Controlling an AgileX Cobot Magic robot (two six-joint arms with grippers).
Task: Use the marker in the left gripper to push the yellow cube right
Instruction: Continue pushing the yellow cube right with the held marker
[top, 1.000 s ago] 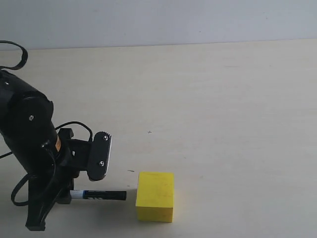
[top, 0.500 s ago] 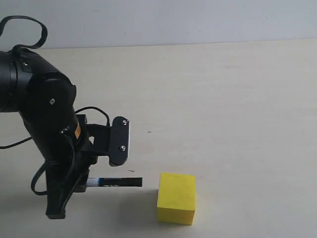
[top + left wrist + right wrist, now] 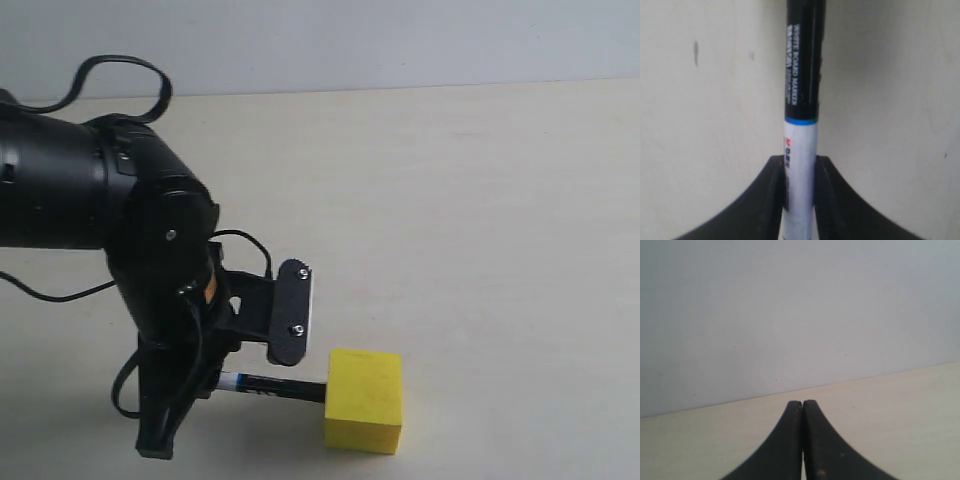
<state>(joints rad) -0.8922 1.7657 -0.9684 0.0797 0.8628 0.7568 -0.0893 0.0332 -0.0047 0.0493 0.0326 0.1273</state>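
Matte yellow cube (image 3: 365,398); glossy marker (image 3: 801,100), seemingly plastic.

The bright yellow cube (image 3: 365,400) sits flat. The black-and-white marker (image 3: 275,387) lies level, its black end touching the cube's left side. The black left gripper (image 3: 799,161) squeezes its white end.

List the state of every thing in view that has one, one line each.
marker: clamped by its white end in the left gripper, lying about level, black end against the yellow cube.
left gripper: shut on the marker.
yellow cube: resting flat on the table, touched on its left face in the exterior view.
right gripper: shut, holding nothing.
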